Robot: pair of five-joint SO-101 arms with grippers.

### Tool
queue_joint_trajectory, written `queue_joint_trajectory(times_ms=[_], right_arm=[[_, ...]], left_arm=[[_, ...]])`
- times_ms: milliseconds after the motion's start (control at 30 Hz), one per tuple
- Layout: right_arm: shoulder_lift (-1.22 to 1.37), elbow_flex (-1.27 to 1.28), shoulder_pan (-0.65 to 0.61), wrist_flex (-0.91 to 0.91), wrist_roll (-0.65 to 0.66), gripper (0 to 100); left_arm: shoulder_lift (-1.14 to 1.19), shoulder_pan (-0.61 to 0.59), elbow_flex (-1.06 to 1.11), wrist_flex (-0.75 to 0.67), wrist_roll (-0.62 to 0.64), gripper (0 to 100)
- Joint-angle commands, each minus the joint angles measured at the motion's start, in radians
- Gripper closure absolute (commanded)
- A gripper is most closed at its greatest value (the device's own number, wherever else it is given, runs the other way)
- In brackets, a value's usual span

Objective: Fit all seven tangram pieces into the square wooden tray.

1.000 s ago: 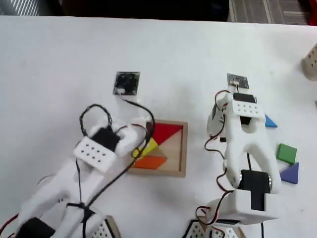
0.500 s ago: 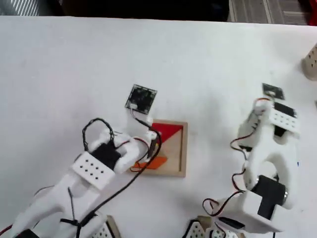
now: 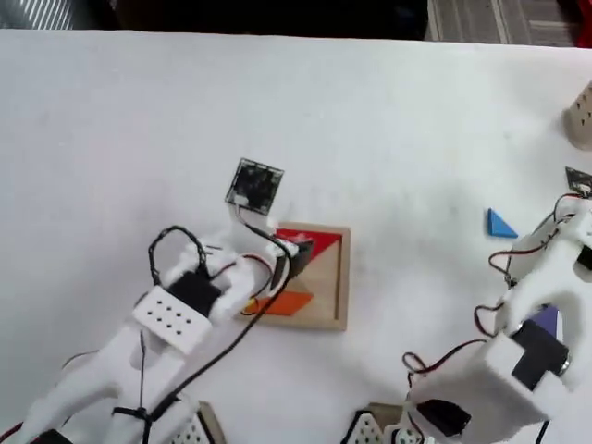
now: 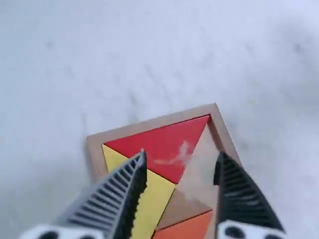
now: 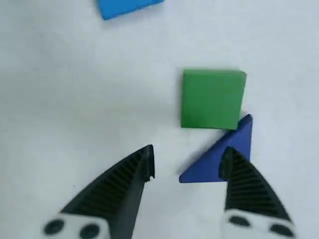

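My left fingers (image 4: 124, 194), apart, hover over the tray (image 4: 154, 125), which seems to hold three pieces (image 4: 159, 149) so far, while my right fingers (image 5: 124, 184), also apart, hang over the green square (image 5: 213, 99) and blue triangle (image 5: 209, 162) loose on the counter (image 5: 75, 99).

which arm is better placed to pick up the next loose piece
Right: the right pincer, open, sits at the dark blue triangle and green square; the left pincer is over the tray.
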Motion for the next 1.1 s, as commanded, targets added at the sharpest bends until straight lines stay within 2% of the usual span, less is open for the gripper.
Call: queue_joint_trajectory(times_ms=[0,233,433,533,700,733,867,1067], right_arm=[[0.091,-0.120,0.019,-0.010,-0.011,76.9],[0.326,-0.318,0.030,-0.027,-0.017,76.9],[0.372,-0.379,0.038,-0.019,-0.018,77.1],[0.378,-0.377,0.038,-0.021,-0.011,82.7],[0.375,-0.379,0.036,-0.022,-0.011,98.3],[0.372,-0.381,0.036,-0.019,-0.011,98.4],[0.326,-0.382,0.018,0.048,-0.012,98.3],[0.168,-0.381,-0.059,0.249,-0.018,98.1]], left_arm=[[-0.027,-0.008,-0.014,0.002,-0.002,80],[-0.027,-0.008,-0.014,0.002,-0.002,80],[-0.027,-0.008,-0.014,0.002,-0.005,80],[-0.027,-0.008,-0.014,0.002,-0.006,80],[-0.027,-0.008,-0.014,0.002,-0.008,80],[-0.027,-0.008,-0.014,0.002,-0.008,80],[-0.027,-0.033,-0.012,-0.008,-0.005,80],[-0.027,-0.120,-0.012,-0.072,-0.002,81]])
